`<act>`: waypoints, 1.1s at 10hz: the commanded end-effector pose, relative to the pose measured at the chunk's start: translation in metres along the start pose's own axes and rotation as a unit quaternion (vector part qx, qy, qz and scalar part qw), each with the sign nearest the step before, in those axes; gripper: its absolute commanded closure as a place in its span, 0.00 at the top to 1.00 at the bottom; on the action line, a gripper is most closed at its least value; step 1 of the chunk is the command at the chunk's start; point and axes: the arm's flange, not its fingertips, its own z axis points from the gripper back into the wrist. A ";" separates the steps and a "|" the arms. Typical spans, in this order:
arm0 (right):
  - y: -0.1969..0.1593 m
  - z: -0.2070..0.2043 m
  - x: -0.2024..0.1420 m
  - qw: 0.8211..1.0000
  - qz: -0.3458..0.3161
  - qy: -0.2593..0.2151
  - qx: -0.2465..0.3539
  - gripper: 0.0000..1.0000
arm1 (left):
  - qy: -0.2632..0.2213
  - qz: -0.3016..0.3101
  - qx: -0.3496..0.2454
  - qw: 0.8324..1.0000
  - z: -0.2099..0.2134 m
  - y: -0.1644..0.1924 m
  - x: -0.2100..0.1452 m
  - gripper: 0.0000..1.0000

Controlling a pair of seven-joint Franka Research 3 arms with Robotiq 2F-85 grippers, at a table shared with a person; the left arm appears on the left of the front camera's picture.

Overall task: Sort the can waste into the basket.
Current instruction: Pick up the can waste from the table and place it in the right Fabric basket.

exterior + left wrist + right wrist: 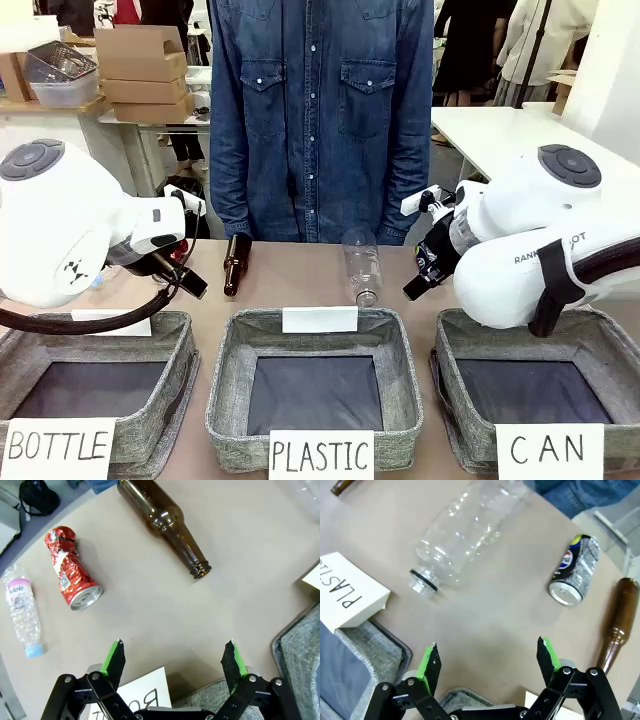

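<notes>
A crushed red can (70, 569) with a silver end lies on the tan table, up and to the left of my left gripper (175, 652), whose jaws are open and empty. A dark can (575, 570) with a round blue-red-white logo lies ahead and to the right of my right gripper (490, 655), also open and empty. The grey basket (465, 430) signed "CAN" stands at the front right, below my right gripper (420, 280). My left gripper (185, 280) hangs over the far edge of the basket signed "BOTTLE".
A brown glass bottle (236, 262) and a clear plastic bottle (362, 265) lie behind the "PLASTIC" basket (225, 400). A second brown bottle (615, 625) lies right of the dark can. A small clear bottle (22, 610) lies by the red can. A person in a denim shirt (320, 110) stands at the far side.
</notes>
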 end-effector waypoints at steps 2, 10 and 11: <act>0.000 0.000 0.000 1.000 0.000 0.000 0.000 1.00 | 0.000 0.000 0.000 1.000 0.000 0.000 0.000 1.00; 0.000 0.000 0.000 1.000 0.000 0.000 0.000 1.00 | 0.000 0.000 0.000 1.000 0.000 0.000 0.000 1.00; -0.007 0.021 0.008 0.999 -0.001 -0.007 0.039 1.00 | 0.000 0.000 0.000 1.000 0.000 0.000 0.000 1.00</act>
